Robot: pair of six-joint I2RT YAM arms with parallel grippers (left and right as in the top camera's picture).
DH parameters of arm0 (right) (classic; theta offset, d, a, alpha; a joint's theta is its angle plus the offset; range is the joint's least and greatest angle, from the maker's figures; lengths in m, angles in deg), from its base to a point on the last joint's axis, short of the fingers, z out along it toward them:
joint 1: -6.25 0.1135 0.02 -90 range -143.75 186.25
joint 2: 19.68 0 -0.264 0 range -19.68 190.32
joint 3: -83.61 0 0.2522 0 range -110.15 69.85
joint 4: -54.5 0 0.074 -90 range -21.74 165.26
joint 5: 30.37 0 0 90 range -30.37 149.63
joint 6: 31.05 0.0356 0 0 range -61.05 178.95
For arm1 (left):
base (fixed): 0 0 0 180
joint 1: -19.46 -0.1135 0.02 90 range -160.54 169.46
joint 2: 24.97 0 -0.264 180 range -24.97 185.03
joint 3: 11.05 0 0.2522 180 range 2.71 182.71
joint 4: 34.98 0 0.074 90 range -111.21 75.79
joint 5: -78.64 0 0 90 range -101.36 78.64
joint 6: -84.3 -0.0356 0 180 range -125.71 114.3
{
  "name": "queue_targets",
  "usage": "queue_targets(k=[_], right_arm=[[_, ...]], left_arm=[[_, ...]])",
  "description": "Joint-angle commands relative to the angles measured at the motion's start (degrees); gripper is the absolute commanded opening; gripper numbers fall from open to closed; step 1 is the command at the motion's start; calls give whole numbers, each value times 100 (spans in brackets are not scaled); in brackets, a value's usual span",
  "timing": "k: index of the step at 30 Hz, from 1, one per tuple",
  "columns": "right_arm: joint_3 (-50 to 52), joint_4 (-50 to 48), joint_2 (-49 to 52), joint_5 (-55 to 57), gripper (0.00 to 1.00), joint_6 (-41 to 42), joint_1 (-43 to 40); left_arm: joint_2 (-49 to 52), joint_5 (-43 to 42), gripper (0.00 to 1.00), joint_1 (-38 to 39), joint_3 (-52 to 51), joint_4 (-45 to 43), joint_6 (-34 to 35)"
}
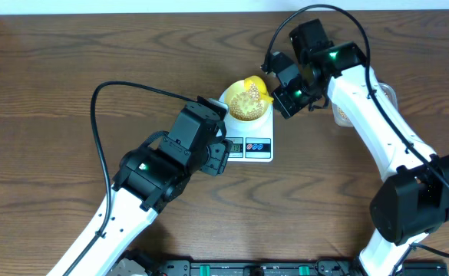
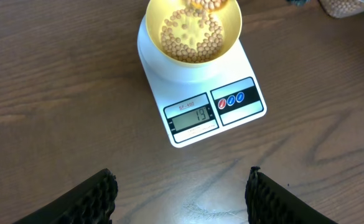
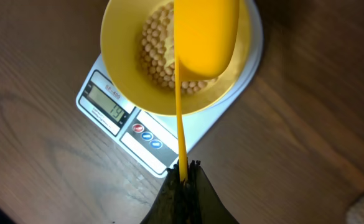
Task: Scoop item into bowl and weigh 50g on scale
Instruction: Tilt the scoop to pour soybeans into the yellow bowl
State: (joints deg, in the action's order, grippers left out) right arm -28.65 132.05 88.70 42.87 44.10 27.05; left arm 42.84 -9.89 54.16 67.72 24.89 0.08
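The pale-yellow bowl (image 1: 239, 112) stands on the white scale (image 1: 261, 149) in the middle of the table, holding a layer of tan beans (image 2: 191, 37). My right gripper (image 3: 183, 167) is shut on the thin handle of a yellow scoop (image 3: 206, 31), whose head hangs tilted over the bowl (image 3: 122, 68) and hides some of the beans (image 3: 157, 56). The scale's display (image 2: 193, 116) is lit and reads 19. My left gripper (image 2: 182, 199) hovers open above bare table, just in front of the scale (image 2: 188, 74), with nothing between its fingers.
A clear plastic tub (image 1: 341, 116) with more beans sits right of the scale, mostly hidden behind the right arm; its corner shows as the tub (image 2: 343, 7) in the left wrist view. Black cables arc over both arms. Dark wood table (image 1: 55, 92) lies all round.
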Motion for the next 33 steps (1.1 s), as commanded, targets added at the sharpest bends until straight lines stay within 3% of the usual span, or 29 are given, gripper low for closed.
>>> queue_targets(k=[1,33], right_arm=[[-286,63,-13,146,1,-216,111],[-422,304,-13,1475,1,-404,713]], left_arm=[[-46,52,69,-24,151,13,31],[-46,50,69,-24,151,13,33]])
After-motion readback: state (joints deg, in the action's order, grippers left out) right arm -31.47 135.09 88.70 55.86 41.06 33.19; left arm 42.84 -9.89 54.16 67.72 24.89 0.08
